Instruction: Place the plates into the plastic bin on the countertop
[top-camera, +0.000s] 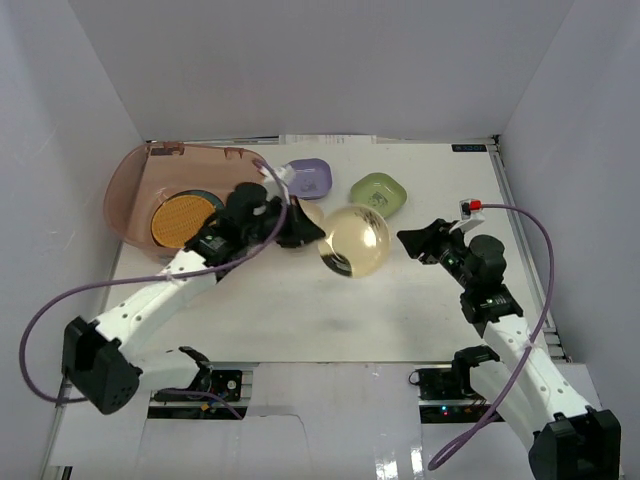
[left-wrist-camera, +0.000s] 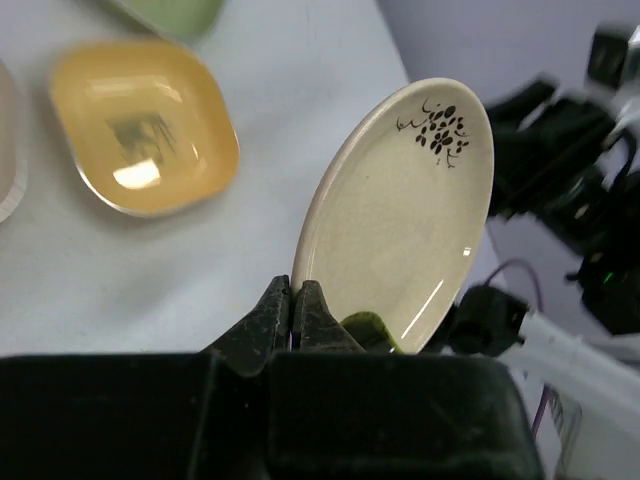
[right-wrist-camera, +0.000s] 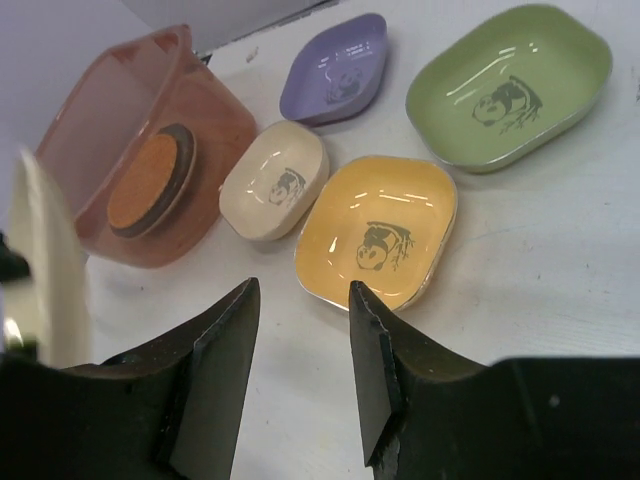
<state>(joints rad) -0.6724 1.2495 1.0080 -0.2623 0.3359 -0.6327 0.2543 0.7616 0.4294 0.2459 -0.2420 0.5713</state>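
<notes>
My left gripper (top-camera: 316, 232) is shut on the rim of a round cream plate (top-camera: 353, 241) and holds it tilted above the countertop (top-camera: 300, 310). In the left wrist view the closed fingers (left-wrist-camera: 293, 305) pinch the plate's lower edge (left-wrist-camera: 400, 220). The pinkish plastic bin (top-camera: 128, 185) stands at the far left with an orange woven plate (top-camera: 182, 220) on a dark teal one inside. My right gripper (top-camera: 407, 240) is open and empty, right of the cream plate; in its wrist view (right-wrist-camera: 300, 300) it hovers near the yellow dish (right-wrist-camera: 378, 232).
Small dishes lie on the countertop: purple (top-camera: 308, 178), green (top-camera: 378, 192), and in the right wrist view cream (right-wrist-camera: 275, 180) beside the bin (right-wrist-camera: 150, 120). White walls enclose the table. The red-and-teal floral plate is out of view.
</notes>
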